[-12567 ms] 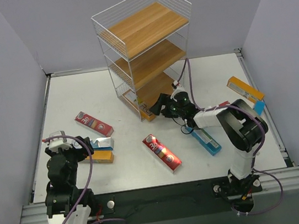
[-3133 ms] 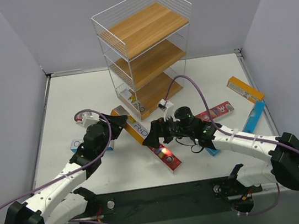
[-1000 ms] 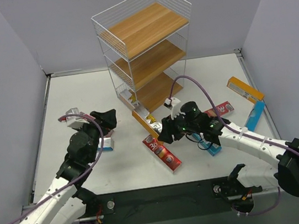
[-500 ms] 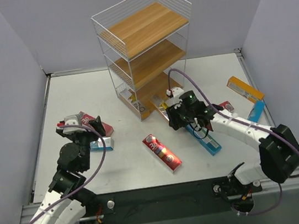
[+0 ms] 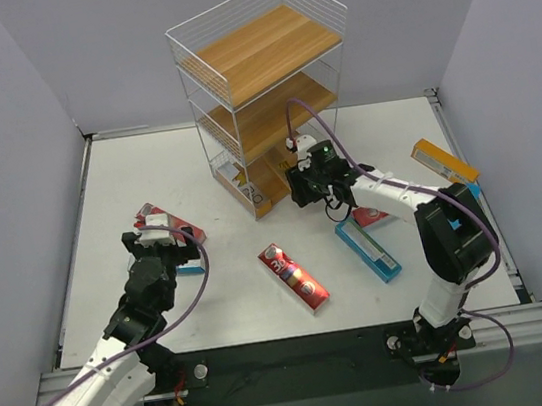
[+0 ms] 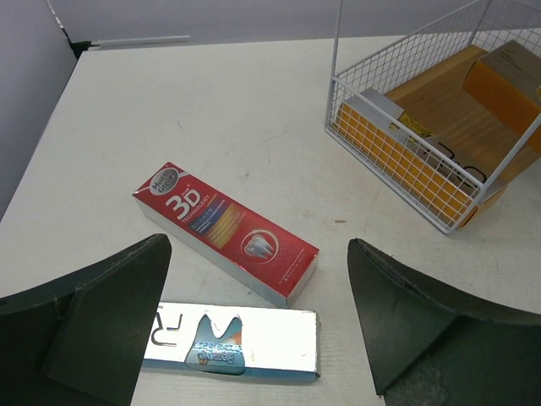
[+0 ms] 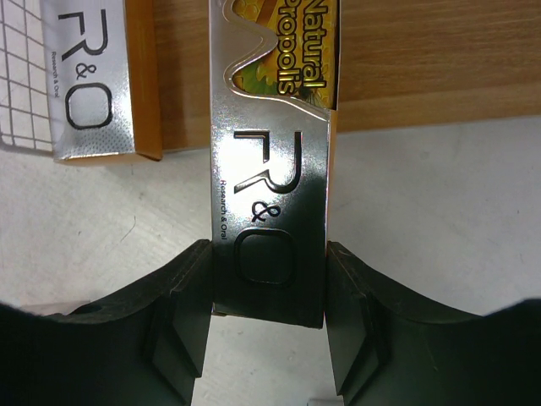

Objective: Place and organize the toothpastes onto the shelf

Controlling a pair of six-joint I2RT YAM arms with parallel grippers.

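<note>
The step in hand is loading the bottom tier of the shelf (image 5: pixel 265 50), which stands at 12 o'clock on the table (image 5: pixel 147 180). The right hand (image 7: pixel 269 296) is clamped on the near end of an orange-and-silver toothpaste box (image 7: pixel 270 194). The box points toward 12 o'clock in the wrist view. Its far end already lies over the wooden bottom board (image 7: pixel 423 59), while its near end hangs out past the board's edge. A 2nd box of the same kind (image 7: pixel 89 93) lies on that board just to the 9 o'clock side, roughly parallel and close by but not touching.

The next move, as I judge it, is to push the held box further in along its length. The hand then has to lower it flat and let go only once it rests on the board. The gap to the neighbouring box is narrow, so the heading needs to stay straight.

The left hand (image 6: pixel 258 279) has its fingers wide apart and holds nothing. It hangs at 8 o'clock on the table, above a red box (image 6: pixel 224 233) and a silver-and-blue box (image 6: pixel 232 338) that lie side by side. Either looks ready for a pick. More boxes wait on the table: another red one (image 5: pixel 295 276) at 6 o'clock, a teal one (image 5: pixel 366 248) at 4 o'clock and an orange one (image 5: pixel 444 160) at 3 o'clock. Most of the task remains.
</note>
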